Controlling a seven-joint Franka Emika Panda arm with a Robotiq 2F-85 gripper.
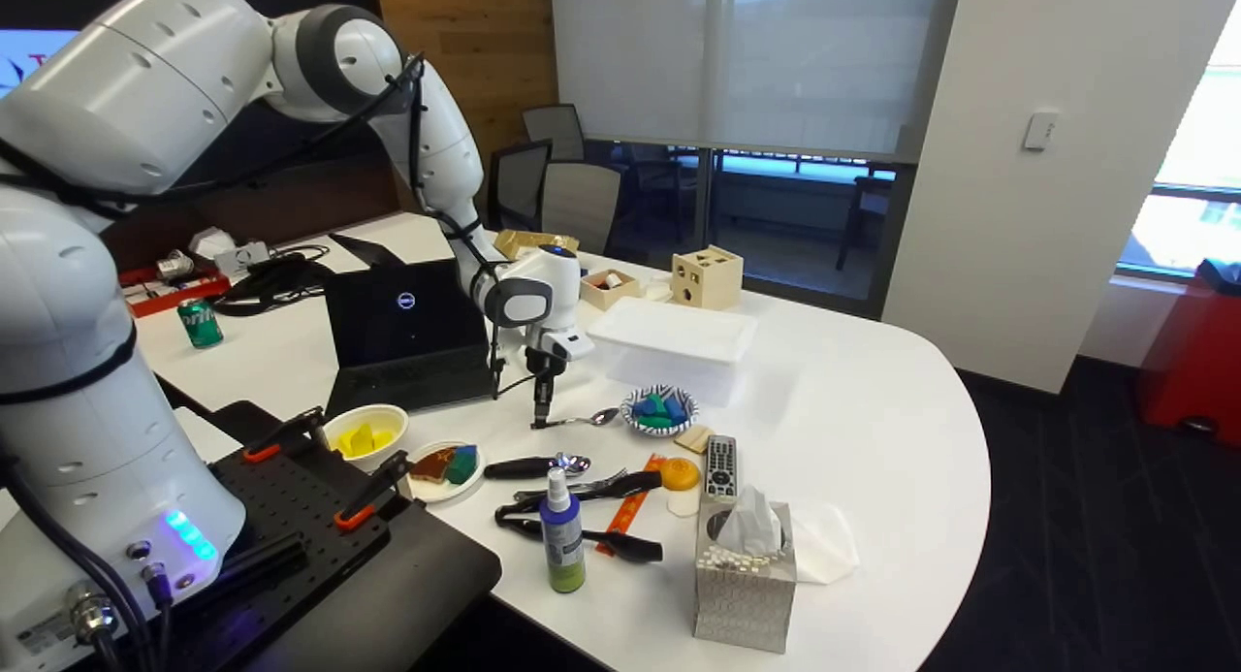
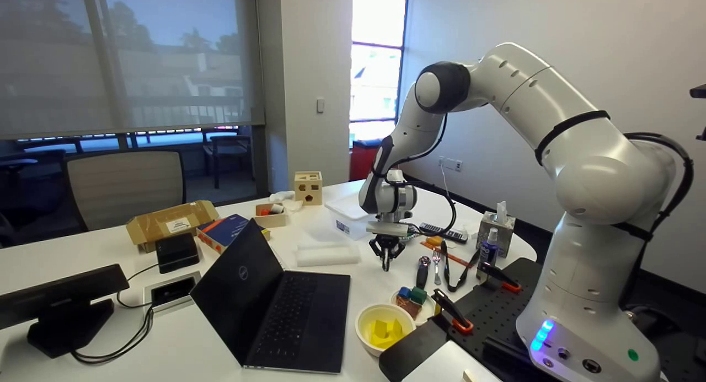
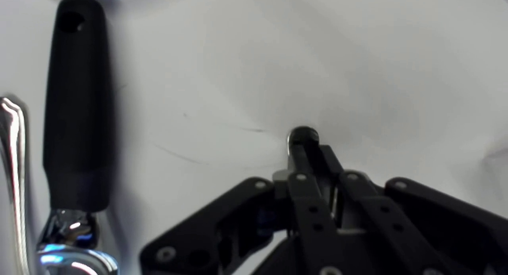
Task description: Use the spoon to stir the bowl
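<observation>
The silver spoon points its scoop toward the small round patterned bowl, which holds blue and green blocks. My gripper points down and is closing on the spoon's handle, at or just above the table. The scoop is just beside the bowl, outside it. In the wrist view the handle's end sticks out past the close-set fingertips; the scoop is hidden. In an exterior view the gripper hides most of the spoon and bowl.
A clear lidded bin stands behind the bowl. A laptop, a bowl with yellow blocks and a plate are on the robot's side. A black-handled scoop, tongs, a remote and a tissue box lie around.
</observation>
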